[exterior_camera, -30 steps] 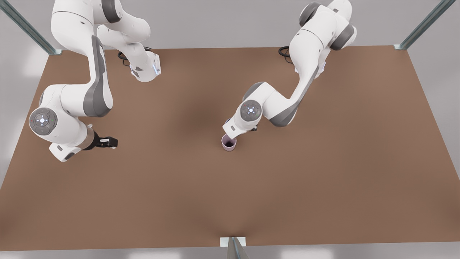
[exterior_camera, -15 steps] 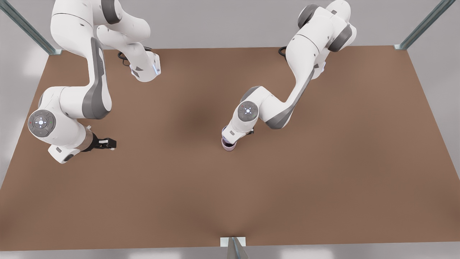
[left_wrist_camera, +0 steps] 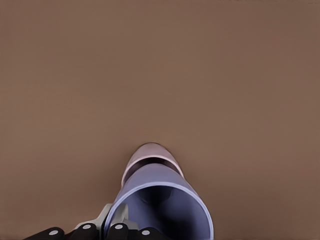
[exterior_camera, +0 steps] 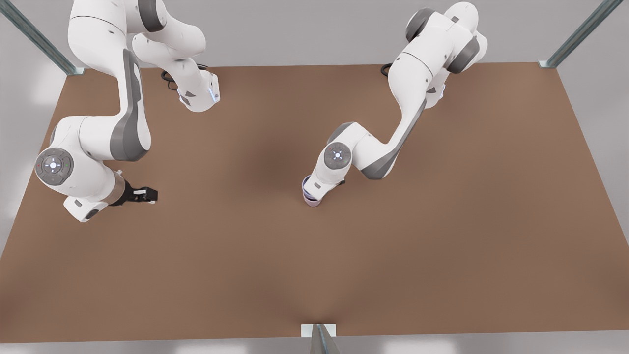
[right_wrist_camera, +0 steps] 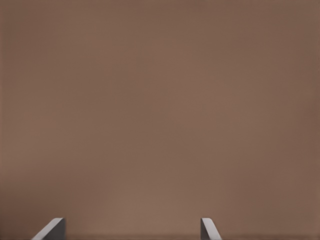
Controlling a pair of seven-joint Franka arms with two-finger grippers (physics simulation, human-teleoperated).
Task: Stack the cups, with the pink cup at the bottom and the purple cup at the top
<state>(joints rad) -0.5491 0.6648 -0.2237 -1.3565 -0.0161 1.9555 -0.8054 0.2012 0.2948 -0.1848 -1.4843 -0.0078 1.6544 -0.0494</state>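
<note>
Left wrist view: left pincer (left_wrist_camera: 117,231) grips purple cup (left_wrist_camera: 160,202), seemingly nested in pink cup (left_wrist_camera: 150,152).
Right pincer (exterior_camera: 146,195): open, empty, waiting above counter (exterior_camera: 442,221).

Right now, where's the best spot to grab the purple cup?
Its rim wall, from above: the purple cup stands upright, open-mouthed, seemingly sunk partly into the pink cup, so its lower sides are covered. The left end effector pinches that rim now, seemingly one finger inside, one outside. The right end effector waits open at the front view's left.
</note>
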